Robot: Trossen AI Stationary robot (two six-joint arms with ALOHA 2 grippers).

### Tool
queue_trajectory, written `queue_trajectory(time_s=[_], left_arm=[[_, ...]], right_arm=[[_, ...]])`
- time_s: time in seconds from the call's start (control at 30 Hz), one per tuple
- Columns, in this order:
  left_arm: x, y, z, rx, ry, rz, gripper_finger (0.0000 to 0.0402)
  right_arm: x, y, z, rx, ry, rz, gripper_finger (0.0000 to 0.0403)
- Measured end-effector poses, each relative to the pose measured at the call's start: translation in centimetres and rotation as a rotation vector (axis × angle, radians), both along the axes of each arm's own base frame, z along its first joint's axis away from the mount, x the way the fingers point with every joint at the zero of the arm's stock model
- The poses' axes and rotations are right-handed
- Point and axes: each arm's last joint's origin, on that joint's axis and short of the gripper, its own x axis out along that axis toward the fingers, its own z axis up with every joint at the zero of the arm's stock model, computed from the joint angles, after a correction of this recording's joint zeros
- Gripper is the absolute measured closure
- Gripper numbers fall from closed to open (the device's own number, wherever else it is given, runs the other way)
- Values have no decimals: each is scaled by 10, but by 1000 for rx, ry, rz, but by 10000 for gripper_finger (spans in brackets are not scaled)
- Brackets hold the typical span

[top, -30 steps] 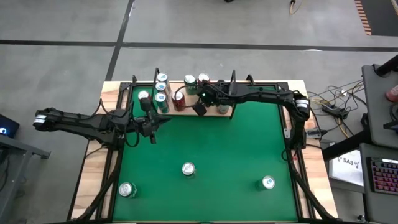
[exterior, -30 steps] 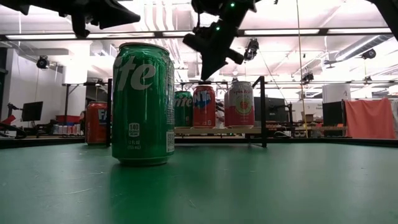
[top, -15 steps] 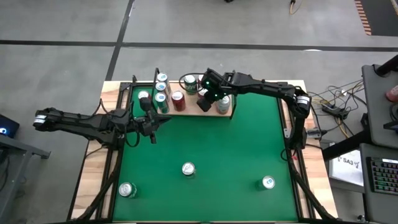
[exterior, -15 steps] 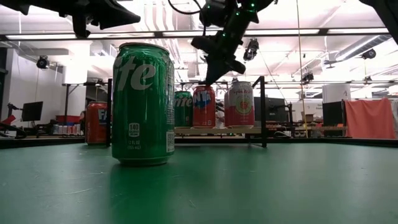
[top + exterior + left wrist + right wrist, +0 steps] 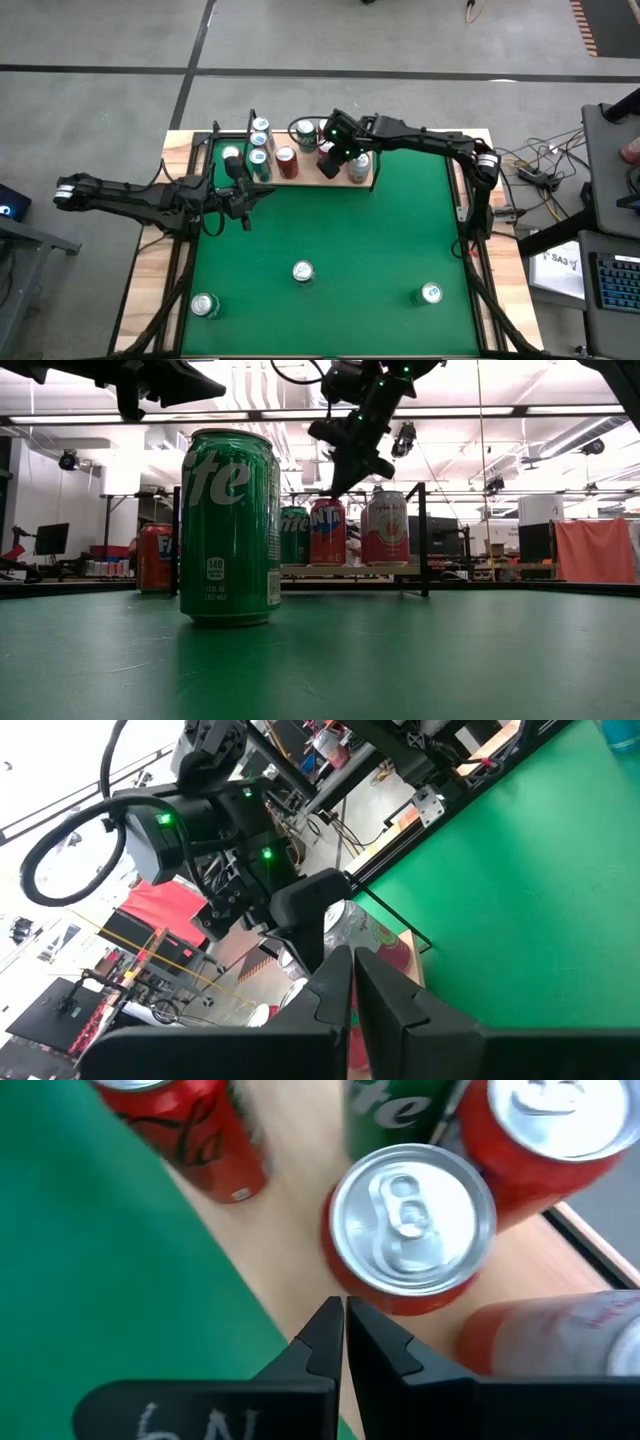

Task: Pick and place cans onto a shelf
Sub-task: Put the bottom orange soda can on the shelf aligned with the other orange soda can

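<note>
Green table top (image 5: 380,240): flat, matte, wood-edged. At 12 o'clock, the light-wood shelf (image 5: 290,1220): smooth board with thin black wire uprights, already crowded with cans.

Right gripper (image 5: 343,1315) above that shelf, jaws shut on nothing, tips just over a red can (image 5: 410,1230) with a silver pull-tab top. Probably best to rise straight up before swinging away, so as not to clip the tall, tippy cylinders packed alongside.

Left gripper (image 5: 352,970) waiting near 10 o'clock, jaws likewise closed and empty.

Three loose cans (image 5: 302,271) out on the green at 6, 7 and 5 o'clock, one of them a green Sprite can (image 5: 230,525). For the next pick: open wide, descend level, squeeze mid-body gently. Glossy thin aluminium, likely quick to slip or dent.
</note>
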Motion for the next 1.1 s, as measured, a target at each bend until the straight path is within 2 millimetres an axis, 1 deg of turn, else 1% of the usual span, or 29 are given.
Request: queue_trajectory(time_s=[0.1,0.23,0.97,1.03,1.1], left_arm=[[0,0,0,0,0,0,402],[0,0,0,0,0,0,402],[0,0,0,4,1,0,402],[0,0,0,2,1,0,402],[0,0,0,0,0,0,402]], right_arm=[[3,1,-4,-2,4,16,394],[5,-3,-9,-29,19,-3,394],[5,-7,-8,-68,23,-28,394],[5,-5,-7,-62,19,-20,394],[5,2,-3,-49,5,-2,394]])
